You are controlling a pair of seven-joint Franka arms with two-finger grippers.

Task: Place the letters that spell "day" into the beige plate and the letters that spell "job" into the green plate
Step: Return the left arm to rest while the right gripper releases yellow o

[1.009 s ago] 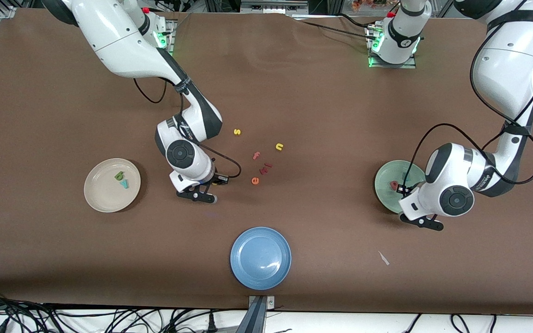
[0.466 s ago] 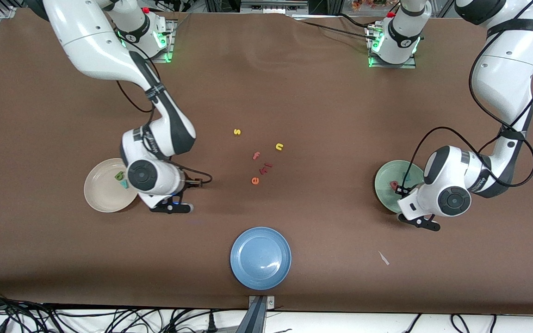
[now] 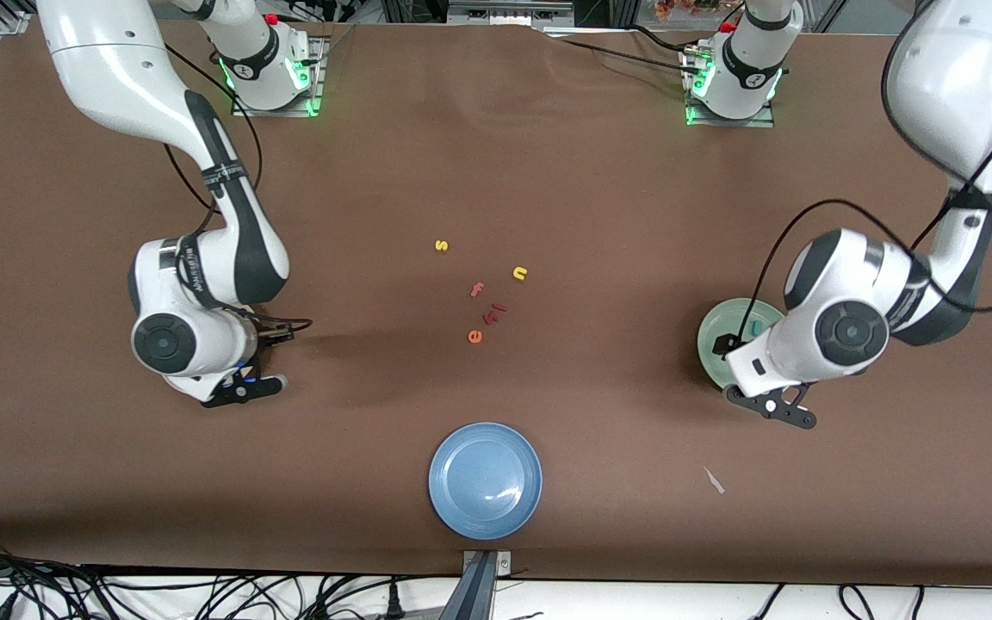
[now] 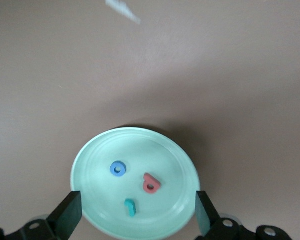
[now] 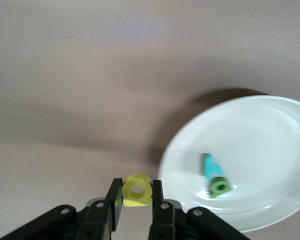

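Observation:
My right gripper (image 5: 137, 200) is shut on the yellow "a" (image 5: 137, 191), just off the rim of the beige plate (image 5: 270, 140). The teal "y" (image 5: 209, 166) and green "d" (image 5: 220, 186) lie in that plate. In the front view the right arm hides the plate, and the right gripper (image 3: 244, 390) shows below the wrist. My left gripper (image 4: 137, 217) hangs open over the green plate (image 4: 165, 152), which holds the blue "o" (image 4: 118, 169), pinkish-red "b" (image 4: 151, 183) and teal "j" (image 4: 131, 207). In the front view the left gripper (image 3: 770, 407) covers part of the green plate (image 3: 717, 330).
Loose letters lie mid-table: yellow "s" (image 3: 441, 245), yellow "n" (image 3: 520, 273), pinkish "f" (image 3: 477, 289), a red piece (image 3: 494, 310) and orange "e" (image 3: 474, 337). A blue plate (image 3: 485, 480) sits near the front edge. A white scrap (image 3: 714, 480) lies near the green plate.
The right arm has carried the yellow "a" from mid-table toward the right arm's end, just off the rim of the beige plate. The left gripper has opened over the green plate and lifted slightly.

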